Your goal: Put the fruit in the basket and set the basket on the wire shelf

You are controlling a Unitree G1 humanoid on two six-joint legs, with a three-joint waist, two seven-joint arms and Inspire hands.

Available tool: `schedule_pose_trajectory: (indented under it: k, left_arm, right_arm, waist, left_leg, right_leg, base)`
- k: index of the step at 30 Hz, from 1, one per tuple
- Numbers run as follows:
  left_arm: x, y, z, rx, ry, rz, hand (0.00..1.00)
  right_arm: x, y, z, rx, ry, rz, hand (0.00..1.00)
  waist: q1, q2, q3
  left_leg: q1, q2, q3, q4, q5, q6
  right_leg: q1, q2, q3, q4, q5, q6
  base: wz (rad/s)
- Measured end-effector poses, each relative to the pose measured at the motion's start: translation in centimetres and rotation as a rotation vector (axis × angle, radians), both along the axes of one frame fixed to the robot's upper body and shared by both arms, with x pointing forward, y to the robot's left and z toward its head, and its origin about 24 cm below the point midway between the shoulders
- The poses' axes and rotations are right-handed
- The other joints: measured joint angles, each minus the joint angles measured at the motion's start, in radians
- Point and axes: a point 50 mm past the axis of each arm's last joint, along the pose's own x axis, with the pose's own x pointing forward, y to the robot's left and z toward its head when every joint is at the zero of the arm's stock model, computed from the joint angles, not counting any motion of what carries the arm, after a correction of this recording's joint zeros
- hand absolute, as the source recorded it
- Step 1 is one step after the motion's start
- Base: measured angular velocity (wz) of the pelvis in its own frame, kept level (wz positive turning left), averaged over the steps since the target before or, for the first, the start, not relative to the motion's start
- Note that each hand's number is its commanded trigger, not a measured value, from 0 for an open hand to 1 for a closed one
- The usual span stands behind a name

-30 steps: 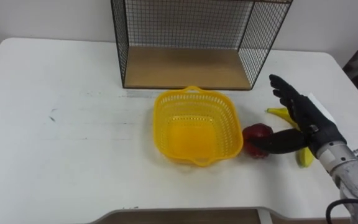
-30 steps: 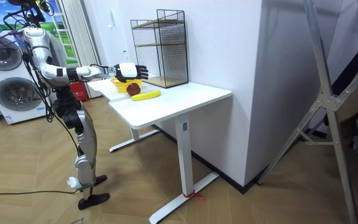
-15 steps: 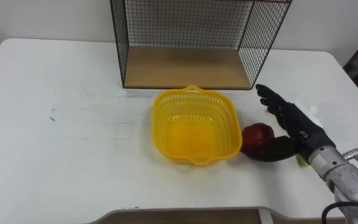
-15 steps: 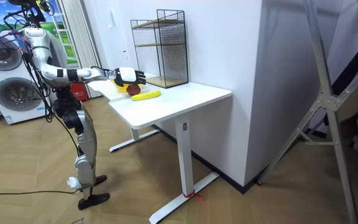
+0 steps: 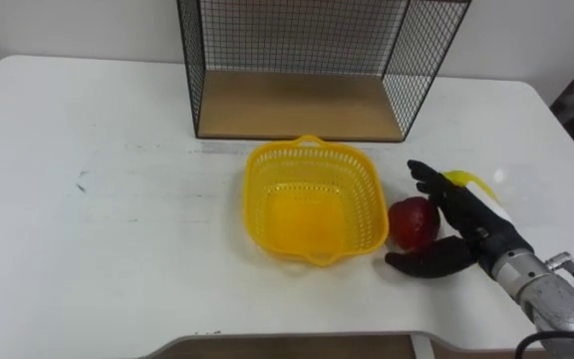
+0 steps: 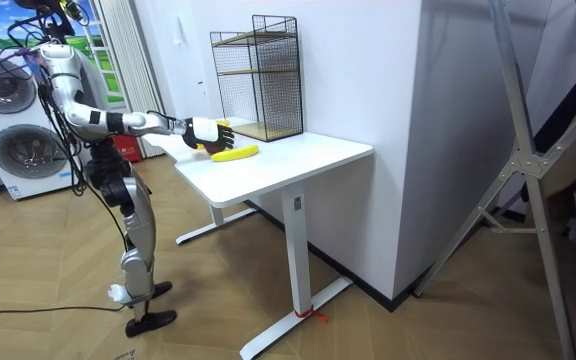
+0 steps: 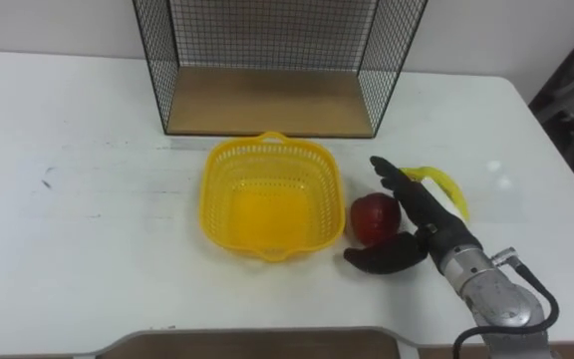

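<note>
Just right of the yellow basket [image 5: 314,147], a red apple [image 5: 414,220] sits on the white surface [image 5: 118,229], close to the basket's right wall. On the side of the apple away from the basket is the right robot hand [image 5: 461,224]. It is open, cupping the fruit without gripping it. Its dark fingers [image 5: 434,187] run straight along the apple's right flank, and its thumb lies at the near side, pointing toward the basket. Farther right of the basket, partly behind those fingers, a banana [image 5: 469,180] lies on the surface. Both fruits are outside the basket. Behind the basket stands the wire shelf [image 5: 297,105]. In the room view the robot stands upright at the surface's end, right arm stretched over it.
</note>
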Motion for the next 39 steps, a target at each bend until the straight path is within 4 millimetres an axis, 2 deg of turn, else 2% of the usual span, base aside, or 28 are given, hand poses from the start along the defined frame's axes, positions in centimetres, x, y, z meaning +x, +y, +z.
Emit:
schedule_pose_trajectory:
  k: [14,20,21,22,23,27,33,39]
  left_arm:
    - [0.04,0.03,0.02,0.003,0.002,0.001,0.0]
    - [0.11,0.13,0.05,0.005,0.001,0.0,0.0]
    - [0.0,0.12,0.05,0.005,0.003,0.001,0.0]
    - [0.01,0.13,0.05,0.005,0.003,0.001,0.0]
    - [0.03,0.13,0.06,0.004,0.002,0.0,0.0]
    - [0.18,0.13,0.08,0.003,-0.002,-0.002,0.0]
    - [0.25,0.28,0.13,0.007,-0.003,-0.005,0.0]
    - [0.18,0.39,0.15,0.011,0.003,-0.003,0.0]
  right_arm:
    - [0.04,0.19,-0.2,-0.039,0.022,0.022,0.0]
    - [0.0,0.27,-0.38,-0.121,0.035,0.047,0.02]
    - [0.0,0.27,-0.38,-0.141,0.037,0.053,0.22]
    - [0.01,0.27,-0.37,-0.15,0.037,0.055,0.7]
    - [0.0,0.25,-0.39,-0.171,0.04,0.06,1.0]
    - [0.1,0.17,-0.32,-0.226,0.031,0.059,1.0]
    - [0.27,0.32,-0.26,-0.317,0.021,0.069,1.0]
    - [0.26,0.37,-0.32,-0.333,0.023,0.073,1.0]
  waist:
    - [0.017,0.001,0.0001]
    - [0.02,-0.001,-0.0015]
    - [0.02,-0.002,-0.002]
    - [0.021,-0.002,-0.0023]
    - [0.021,-0.002,-0.0023]
    - [0.02,-0.005,-0.0044]
    - [0.018,-0.013,-0.0031]
    - [0.016,-0.016,-0.0027]
  left_leg:
    - [0.001,0.0,-0.007,0.001,0.0,0.0]
    - [0.002,0.0,-0.01,0.001,0.0,0.0]
    - [0.003,0.0,-0.01,0.001,0.0,0.0]
    - [0.003,0.0,-0.01,0.001,0.0,0.0]
    - [0.003,0.0,-0.01,0.001,0.0,0.0]
    - [0.008,-0.001,-0.012,0.001,0.0,0.0]
    - [0.017,-0.001,-0.016,-0.007,0.0,0.0]
    - [0.017,-0.002,-0.016,-0.006,0.0,0.0]
  right_leg:
    - [0.004,0.002,-0.003,0.0,0.001,0.0]
    - [0.002,-0.001,-0.008,-0.001,0.001,0.0]
    - [0.002,-0.001,-0.007,-0.001,0.001,0.0]
    - [0.002,-0.002,-0.007,-0.001,0.001,0.0]
    - [0.002,-0.002,-0.007,-0.001,0.001,0.0]
    - [0.01,-0.002,-0.007,-0.002,0.001,0.0]
    - [0.021,-0.001,-0.012,-0.001,0.001,0.0]
    - [0.02,-0.001,-0.008,-0.001,0.001,0.001]
  base:
    - [0.0]
    - [0.0]
    - [0.0]
    - [0.0]
    - [0.0]
    - [0.0]
    - [0.0]
    - [0.0]
